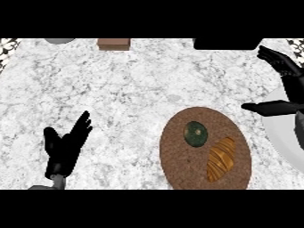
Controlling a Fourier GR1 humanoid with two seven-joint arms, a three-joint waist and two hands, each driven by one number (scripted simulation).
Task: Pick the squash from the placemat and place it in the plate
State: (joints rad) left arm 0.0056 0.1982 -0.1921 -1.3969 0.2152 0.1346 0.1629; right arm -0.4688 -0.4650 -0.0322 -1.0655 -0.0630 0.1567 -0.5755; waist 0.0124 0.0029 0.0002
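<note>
**Squash on the mat, both hands free**

The right hand (292, 84) is spread open, holding nothing, over the plate (282, 133), which its forearm partly hides. Left of it, the squash (196, 134) lies on the placemat (180, 164) beside a croissant (221, 158). The left hand (65, 144) rests open.

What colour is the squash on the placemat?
Dark green, mottled; the squash shows in the head view.

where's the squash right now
In the head view the squash lies on the brown placemat, right of centre, just upper-left of the croissant.
</note>
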